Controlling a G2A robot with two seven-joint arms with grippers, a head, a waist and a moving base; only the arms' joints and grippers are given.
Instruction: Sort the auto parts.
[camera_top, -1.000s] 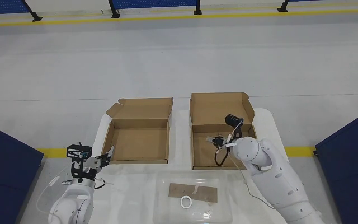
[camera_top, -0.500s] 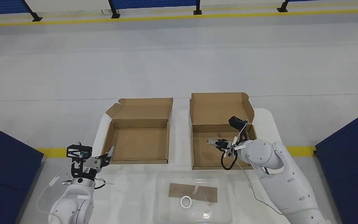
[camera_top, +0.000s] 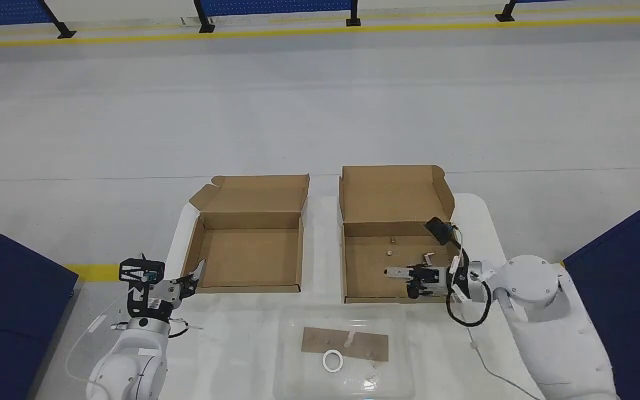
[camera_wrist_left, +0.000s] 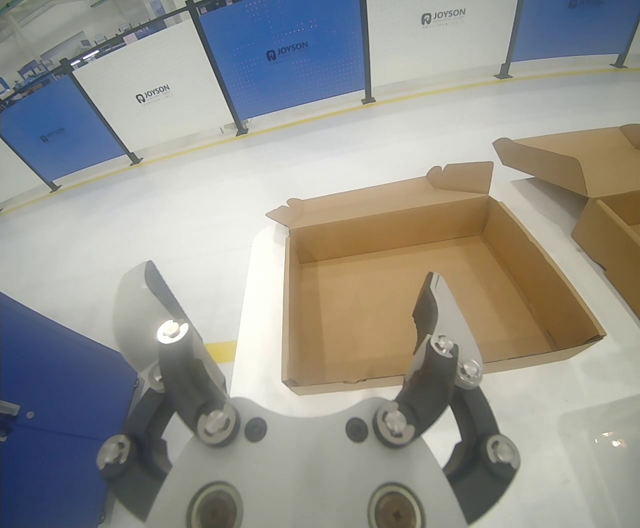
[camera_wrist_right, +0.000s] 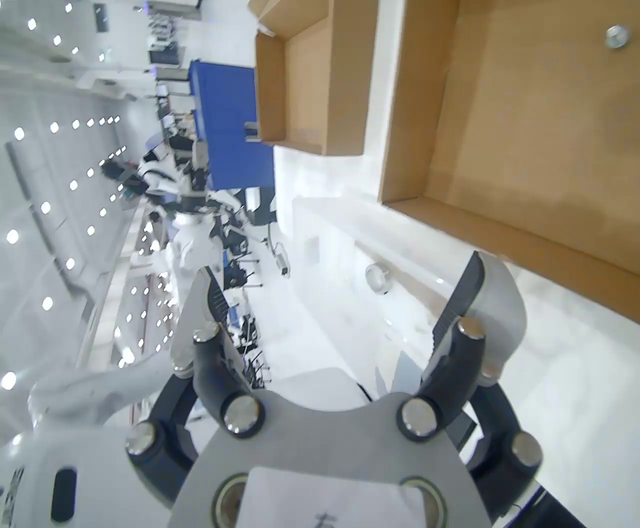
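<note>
**A:** What moved?

**B:** The right gripper (camera_top: 404, 274) has pulled back, rightward and nearer. A second ago it was over the middle of the right box (camera_top: 365, 285). Now it hangs at that box's near wall, fingers spread and holding nothing.

**A:** And for the sorting?

**B:** A small metal part (camera_top: 388, 254) lies on that box's floor, with another just beyond it. I'd judge one drop is finished and the arm is free for the next pick.

**A:** What else is around?

**B:** On the table (camera_top: 322, 250), the left box (camera_top: 250, 260) sits empty. The left gripper (camera_wrist_left: 291, 280) hasn't budged from its near left corner, fingers apart and empty. A clear tray (camera_top: 395, 330) sits near centre, holding a cardboard sheet (camera_top: 360, 345) and a white ring (camera_top: 333, 361) at the sheet's near edge.

**A:** Anything in the way?

**B:** The ring looks like the next part. The tray's wall stands between it and the gripper, and the sheet crowds it.
</note>
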